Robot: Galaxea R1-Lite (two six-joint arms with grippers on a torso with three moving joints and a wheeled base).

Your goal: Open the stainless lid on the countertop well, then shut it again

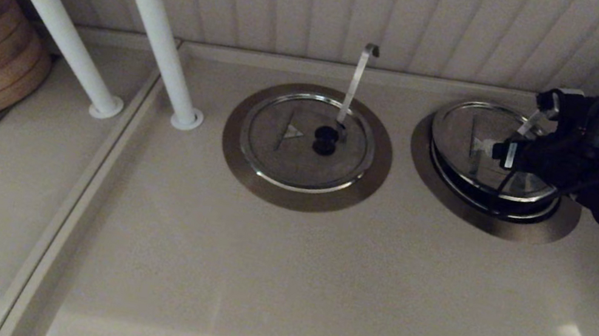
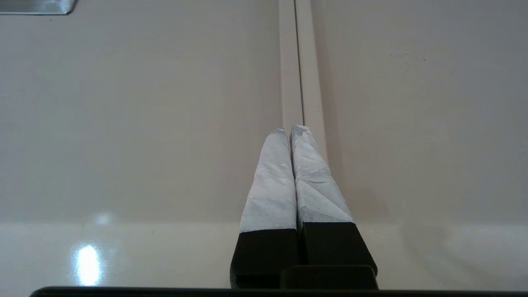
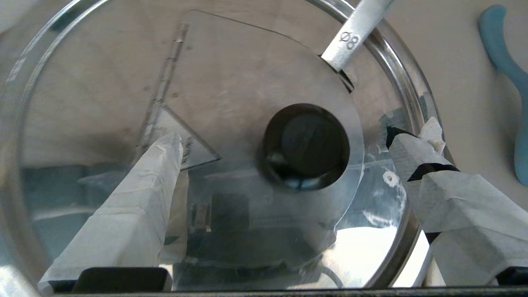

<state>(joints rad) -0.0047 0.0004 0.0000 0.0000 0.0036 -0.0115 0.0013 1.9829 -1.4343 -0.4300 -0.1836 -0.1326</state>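
Stainless lid point(image 1: 485, 148) on countertop well point(image 1: 489, 211), right of twin lid point(image 1: 304, 141).

The lid point(image 3: 231, 82) is polished, mirror-bright steel with a glossy black knob point(image 3: 306, 146). The collar point(image 1: 560, 229) is dull brushed metal. The countertop point(image 1: 314, 294) is smooth.

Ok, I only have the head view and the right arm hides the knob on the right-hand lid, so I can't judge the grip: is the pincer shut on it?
Observer: No. The right wrist view shows the right pincer open, its fingers either side of the black knob, neither touching it.
Operator: Is the utensil handle in the way?
Observer: The straight handle rises from the notch in the lid beyond the knob, clear of both fingers.
Operator: And the left arm?
Observer: The left pincer is shut, over bare counter beside a seam.
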